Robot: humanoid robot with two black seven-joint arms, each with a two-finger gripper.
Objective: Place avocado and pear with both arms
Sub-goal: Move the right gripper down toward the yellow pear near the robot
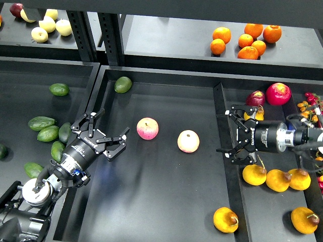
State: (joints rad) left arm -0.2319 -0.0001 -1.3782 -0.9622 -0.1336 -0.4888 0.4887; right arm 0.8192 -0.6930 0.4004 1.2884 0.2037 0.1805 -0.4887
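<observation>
Several elongated dark green avocados [48,133] lie in the left tray; I cannot tell which is darkest. A rounder, lighter avocado [122,84] lies at the back left of the centre tray. Orange-yellow pears [254,174] lie in the right tray, and one pear [225,220] lies at the front right of the centre tray. My left gripper [113,122] is open and empty over the centre tray's left side, right of the avocados. My right gripper [224,132] is open and empty over the wall between the centre and right trays, just above the nearest pear.
A pink-red apple and a pale yellow one lie mid centre tray. A red apple [278,93] and a darker one [255,98] sit at the right tray's back. Oranges [246,40] and pale fruit [49,24] lie on the rear shelf. Black tray walls [220,116] separate the bins.
</observation>
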